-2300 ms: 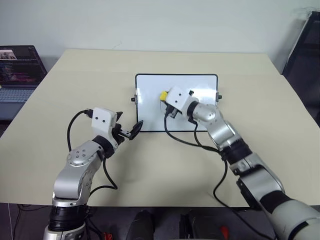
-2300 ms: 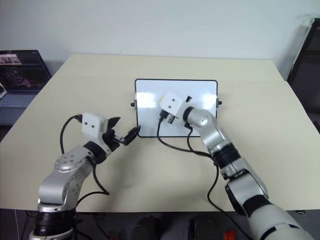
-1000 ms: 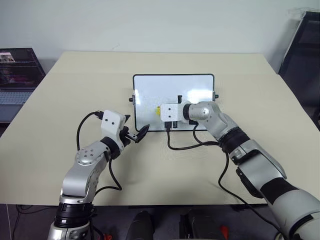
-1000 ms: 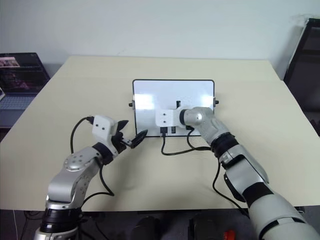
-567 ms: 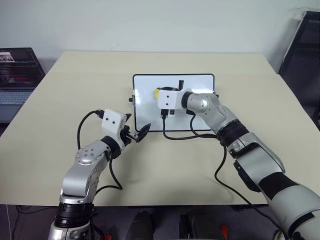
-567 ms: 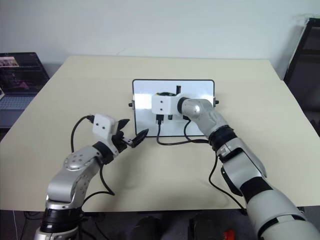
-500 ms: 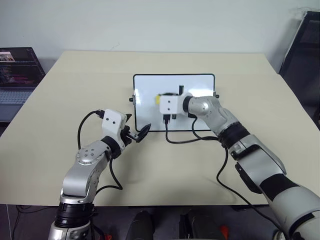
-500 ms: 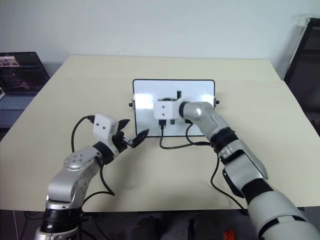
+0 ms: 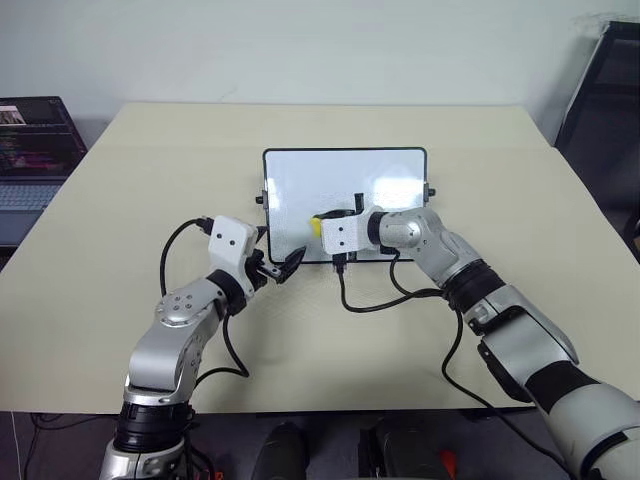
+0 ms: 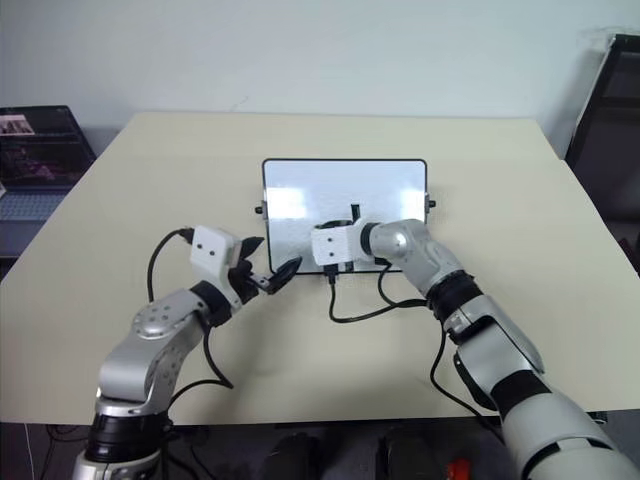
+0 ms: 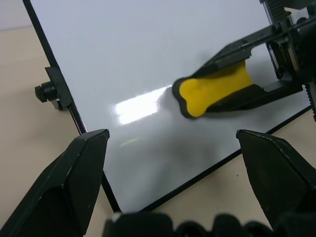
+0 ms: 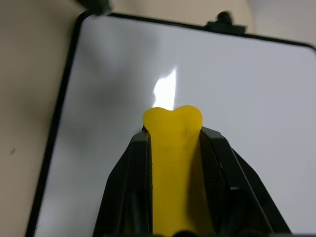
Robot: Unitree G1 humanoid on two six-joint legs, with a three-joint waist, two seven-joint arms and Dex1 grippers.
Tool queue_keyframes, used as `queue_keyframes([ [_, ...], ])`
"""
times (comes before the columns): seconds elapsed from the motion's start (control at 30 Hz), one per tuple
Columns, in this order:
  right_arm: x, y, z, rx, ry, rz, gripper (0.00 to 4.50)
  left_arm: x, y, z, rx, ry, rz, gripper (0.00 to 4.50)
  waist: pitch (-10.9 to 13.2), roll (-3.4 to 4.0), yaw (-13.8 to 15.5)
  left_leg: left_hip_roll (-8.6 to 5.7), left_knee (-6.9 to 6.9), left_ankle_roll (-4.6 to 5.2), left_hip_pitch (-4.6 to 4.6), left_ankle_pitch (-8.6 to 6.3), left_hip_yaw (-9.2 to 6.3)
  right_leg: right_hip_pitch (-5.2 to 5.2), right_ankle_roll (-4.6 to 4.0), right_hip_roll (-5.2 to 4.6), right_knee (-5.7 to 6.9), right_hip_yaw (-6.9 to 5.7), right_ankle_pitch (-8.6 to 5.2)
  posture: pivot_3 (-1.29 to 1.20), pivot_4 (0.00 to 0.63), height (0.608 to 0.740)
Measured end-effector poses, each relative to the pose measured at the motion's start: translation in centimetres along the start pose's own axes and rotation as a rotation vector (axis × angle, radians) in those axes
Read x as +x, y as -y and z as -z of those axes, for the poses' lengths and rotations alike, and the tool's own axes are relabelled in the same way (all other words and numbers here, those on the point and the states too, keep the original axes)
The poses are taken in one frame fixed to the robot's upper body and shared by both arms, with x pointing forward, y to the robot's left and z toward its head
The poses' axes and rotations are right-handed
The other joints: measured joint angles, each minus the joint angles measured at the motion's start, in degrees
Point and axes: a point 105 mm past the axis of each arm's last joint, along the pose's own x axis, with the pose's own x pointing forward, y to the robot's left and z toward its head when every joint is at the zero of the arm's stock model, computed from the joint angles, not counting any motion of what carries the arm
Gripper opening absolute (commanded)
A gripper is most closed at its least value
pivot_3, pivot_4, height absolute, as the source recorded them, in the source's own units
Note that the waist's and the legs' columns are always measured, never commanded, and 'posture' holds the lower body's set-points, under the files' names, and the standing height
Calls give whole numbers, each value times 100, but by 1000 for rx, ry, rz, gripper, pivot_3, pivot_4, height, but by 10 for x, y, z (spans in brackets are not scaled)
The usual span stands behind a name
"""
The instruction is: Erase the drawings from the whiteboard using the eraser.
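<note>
Right wrist view shows the right gripper [image 12: 174, 148] clamped on the eraser [image 12: 173, 163], a yellow block whose rounded, notched end sticks out past the two black fingers [image 12: 126, 187] and sits over the whiteboard [image 12: 247, 98]. Seen from the left eye view, the whiteboard [image 9: 300, 180] lies at the centre of the frame on the beige table [image 9: 150, 170], its black frame and side knobs plain to see — and the right gripper [image 9: 318, 224] reaches in from the right over the board's lower middle, the eraser [image 9: 316, 226] showing as a small yellow spot at its tip. White surface around the eraser looks clean in both wrist views; no drawings can be made out. Left gripper [image 9: 285, 267] hangs at the board's lower left corner, just off the frame (its black fingers spread apart with nothing between them), and in its own wrist view the two fingers [image 11: 69, 182] stand wide on either side of the board's corner. A dark laptop [image 9: 30, 140] sits at the upper left edge of the frame — well apart from the board.
</note>
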Motion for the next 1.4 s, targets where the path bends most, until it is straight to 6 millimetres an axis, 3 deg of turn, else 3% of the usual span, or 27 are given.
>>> queue_keyframes([
  [0.2,1,25,-11,36,35,184,985,0,0,1,-1,-2,12,4500,0,0,-5,-1,0,0,-1,0,0,1,0,-1,-1,0,0,0,150,740],
  [0.43,-27,51,4,308,27,346,985,4,3,-4,-7,26,24,4500,0,0,34,0,-1,0,-5,0,-6,5,0,-1,-11,-6,0,0,150,740],
  [0.57,-49,36,17,494,-4,354,985,11,8,-18,18,63,62,4500,0,0,72,-1,-2,0,-7,0,-5,3,0,-1,-13,-3,0,0,150,740],
  [0.73,-99,4,25,699,-75,388,985,21,26,-40,101,91,203,4500,1,1,139,-3,-8,0,-14,-1,-11,6,1,-1,-31,-8,0,0,150,740],
  [0.87,-136,-34,32,842,-196,412,985,25,43,-46,143,77,327,4500,1,2,120,-4,-11,0,-14,-1,-7,8,1,0,-40,-4,-1,0,150,740],
  [1.03,-168,-50,42,925,-323,505,985,26,60,-49,187,49,484,4500,3,4,58,-1,-13,-1,-5,-1,-3,11,3,10,-37,2,-2,0,150,740],
  [1.17,-183,-64,59,1023,-422,581,985,30,75,-41,193,2,595,4500,3,4,67,-7,-12,0,-6,-1,3,11,3,10,-39,8,-2,0,150,740],
  [1.4,-184,-86,78,1223,-503,642,985,44,113,-23,244,-40,779,4500,3,4,76,-6,-23,0,-8,-1,7,9,3,10,-53,13,-2,0,150,740],
])
